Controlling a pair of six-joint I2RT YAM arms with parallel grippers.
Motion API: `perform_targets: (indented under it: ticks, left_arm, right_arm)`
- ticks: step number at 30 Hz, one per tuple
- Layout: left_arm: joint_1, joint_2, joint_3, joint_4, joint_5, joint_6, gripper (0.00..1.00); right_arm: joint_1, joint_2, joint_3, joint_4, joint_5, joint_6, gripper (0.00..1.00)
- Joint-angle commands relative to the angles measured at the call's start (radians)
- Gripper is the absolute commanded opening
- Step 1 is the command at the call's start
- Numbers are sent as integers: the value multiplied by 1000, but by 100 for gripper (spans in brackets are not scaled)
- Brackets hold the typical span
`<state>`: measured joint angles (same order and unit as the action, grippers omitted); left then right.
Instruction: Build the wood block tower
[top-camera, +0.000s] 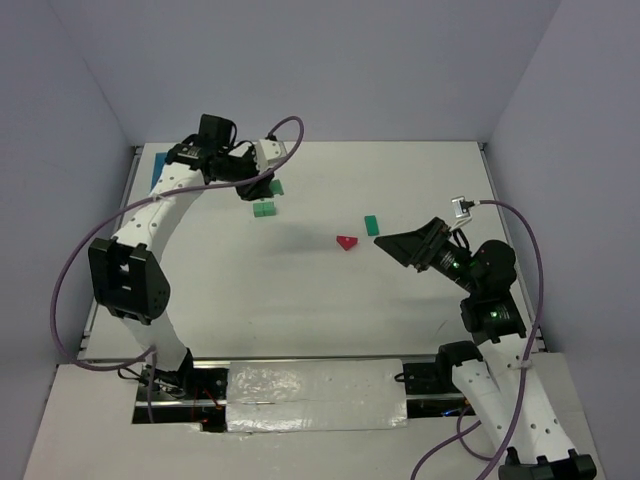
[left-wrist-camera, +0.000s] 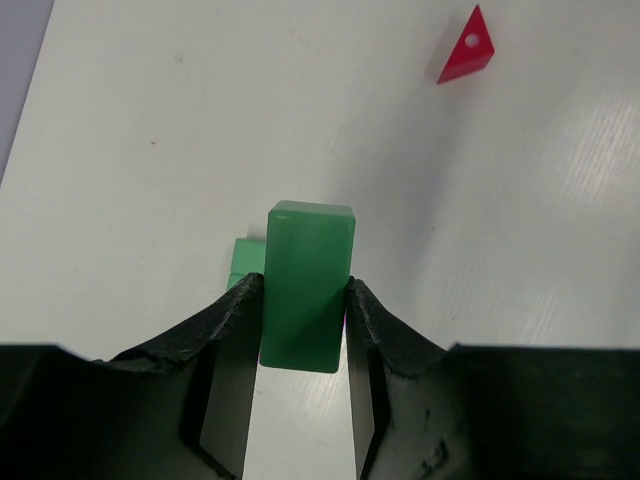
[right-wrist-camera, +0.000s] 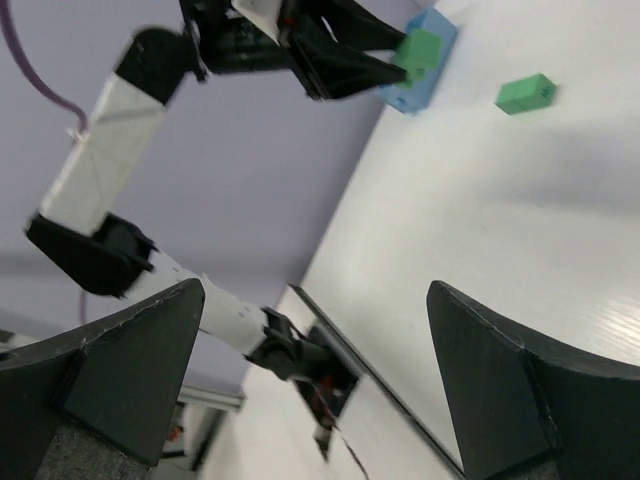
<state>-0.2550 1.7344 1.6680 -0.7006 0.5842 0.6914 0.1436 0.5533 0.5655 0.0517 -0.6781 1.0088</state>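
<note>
Left claw pinches one green block; right claw stands wide with nothing in it.

Top view: the left gripper (top-camera: 262, 183) is clamped on the held green block (top-camera: 276, 187) at the far left, and its arm covers most of the blue box (top-camera: 159, 166). The second green block (top-camera: 264, 208) lies just beside it. The third green block (top-camera: 372, 225) and the red roof piece (top-camera: 347, 242) sit mid-table, near the right gripper (top-camera: 392, 243). The table (top-camera: 300, 300) is white, the walls (top-camera: 330, 60) are pale lilac, and silver tape (top-camera: 320, 395) lines the near edge. Left wrist view: the held block hides most of the second block, and the roof piece lies well apart. Right wrist view: both fingers (right-wrist-camera: 130, 370) are cut off by the frame. The marks on the blocks cannot be made out.
</note>
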Motion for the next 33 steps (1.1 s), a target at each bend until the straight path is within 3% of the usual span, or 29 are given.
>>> perform_targets:
  ticks: [1,6,11,14,18,24,33]
  left_arm:
    - [40,8,79,-76,135,200,0]
    - [51,155,197,-238,181,307,0]
    - [51,204,220,-240,112,313,0]
    - [51,189,262,-264,164,310,0]
    - [46,139,213,-255,132,301,0]
    - [43,51,20,-86,16,293,0]
    - [57,178,173,-198,34,326,0]
  right_arm:
    - [-9,-3,53,-208,-31,-226,100]
    - [-10,26,56,-242,-5,-323,100]
    - [-15,54,20,-208,11,-352,100]
    - [-18,79,11,-178,48,-354,100]
    - [-18,128,-19,-110,32,-322,100]
    - [-18,140,-30,-88,69,-340,100]
    - [-18,119,-4,-147,129,-440,100]
